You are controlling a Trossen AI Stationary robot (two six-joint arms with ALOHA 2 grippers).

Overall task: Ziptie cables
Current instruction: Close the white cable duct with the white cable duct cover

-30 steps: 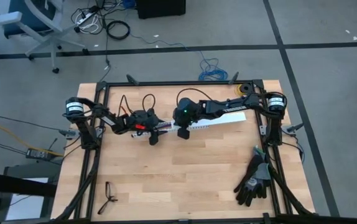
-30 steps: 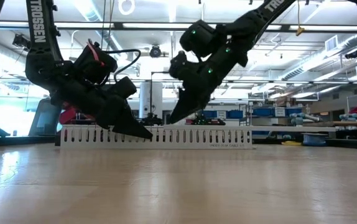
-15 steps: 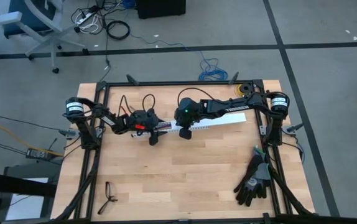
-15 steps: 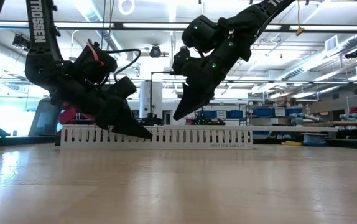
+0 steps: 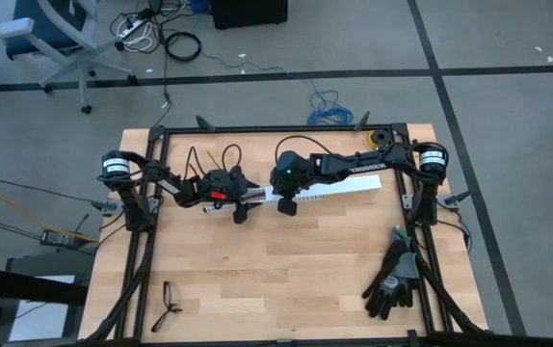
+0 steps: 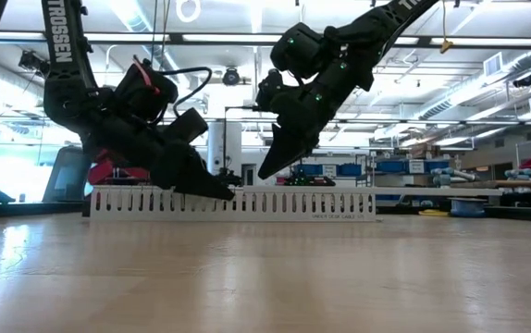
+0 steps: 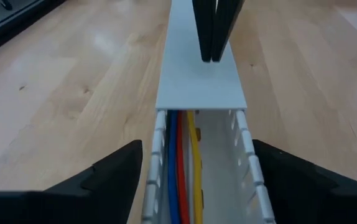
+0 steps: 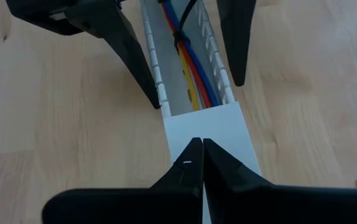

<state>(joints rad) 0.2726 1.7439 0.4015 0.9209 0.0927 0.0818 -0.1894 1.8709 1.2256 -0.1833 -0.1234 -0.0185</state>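
Observation:
A white slotted duct lies across the table's far half. Its open end holds blue, red and yellow wires, and a thin black ziptie crosses them. A flat white cover closes the rest of the duct. My left gripper is open, one finger on each side of the duct's open end, with a gap to its walls. My right gripper is shut and points down over the cover's edge. In the low view my right gripper hangs just above the duct.
Black gloves lie near the table's right near corner, and a pair of glasses near its left near corner. Black cords loop behind the left arm. A small dark roll sits at the far edge. Bare wood fills the middle.
My right gripper has risen a little off the duct's top and shifted slightly toward the table's right, staying shut. My left gripper has lifted its fingertips a little and tipped closer to level, still open around the duct. The duct has stayed where it was.

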